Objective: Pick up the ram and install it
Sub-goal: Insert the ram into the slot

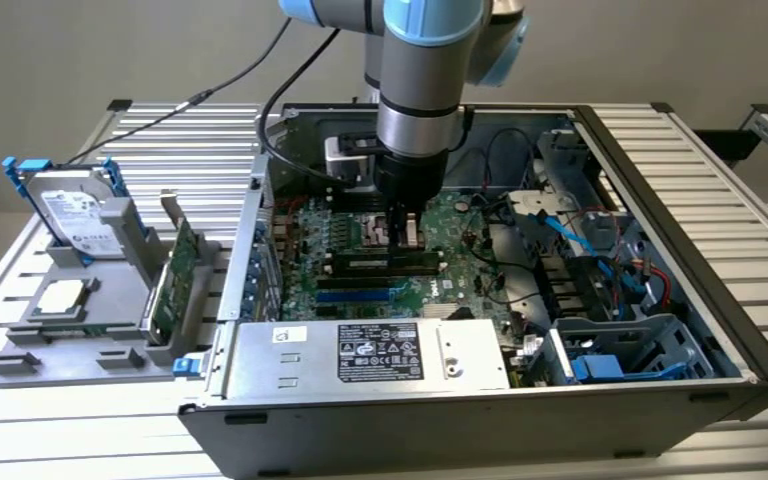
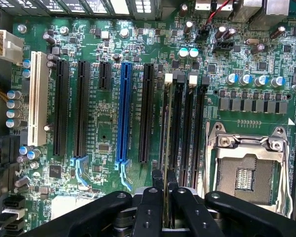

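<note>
Your fingers [image 2: 159,180] pinch ram [image 2: 166,133] tight. Ram sticks out straight ahead of fingers, long side running along black memory slots [image 2: 180,123] on motherboard [image 2: 98,143]. Seated or not, can't tell.

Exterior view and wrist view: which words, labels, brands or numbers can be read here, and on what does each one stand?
No text can be read as words in either view.
On the power supply label: black and white print with symbols, too small to read.
On the hard drive label: dark print on white, too small to read.
On the motherboard: white print beside the slots, too small to read.
</note>
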`<action>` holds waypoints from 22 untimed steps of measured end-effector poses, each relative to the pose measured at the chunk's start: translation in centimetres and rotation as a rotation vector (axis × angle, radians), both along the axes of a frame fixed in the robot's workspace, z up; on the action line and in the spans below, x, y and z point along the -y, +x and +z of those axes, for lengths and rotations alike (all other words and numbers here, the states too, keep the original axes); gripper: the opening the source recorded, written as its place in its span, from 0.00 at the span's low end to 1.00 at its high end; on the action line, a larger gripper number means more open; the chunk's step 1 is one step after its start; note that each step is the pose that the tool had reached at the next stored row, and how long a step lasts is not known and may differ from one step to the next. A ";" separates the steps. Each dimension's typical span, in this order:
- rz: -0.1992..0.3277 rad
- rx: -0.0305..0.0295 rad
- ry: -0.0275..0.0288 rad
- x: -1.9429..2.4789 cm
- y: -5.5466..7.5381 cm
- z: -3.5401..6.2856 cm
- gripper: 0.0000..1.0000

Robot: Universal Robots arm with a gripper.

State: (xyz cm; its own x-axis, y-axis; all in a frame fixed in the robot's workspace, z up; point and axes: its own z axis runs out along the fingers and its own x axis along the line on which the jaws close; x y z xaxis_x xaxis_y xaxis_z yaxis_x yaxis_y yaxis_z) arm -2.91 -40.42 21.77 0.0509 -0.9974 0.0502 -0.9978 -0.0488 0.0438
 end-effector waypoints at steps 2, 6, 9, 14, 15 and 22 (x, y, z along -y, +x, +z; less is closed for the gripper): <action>0.000 0.0001 0.0000 0.00 0.0 -0.02 0.15; 0.000 0.0001 0.0000 0.00 0.0 -0.03 0.33; 0.000 -0.0005 0.0001 0.00 0.0 -0.03 0.45; 0.000 -0.0055 0.0005 0.00 -0.1 0.14 0.45; 0.000 -0.0075 0.0006 0.00 -0.2 0.28 0.45; 0.000 -0.0236 0.0007 0.01 -0.6 1.07 0.45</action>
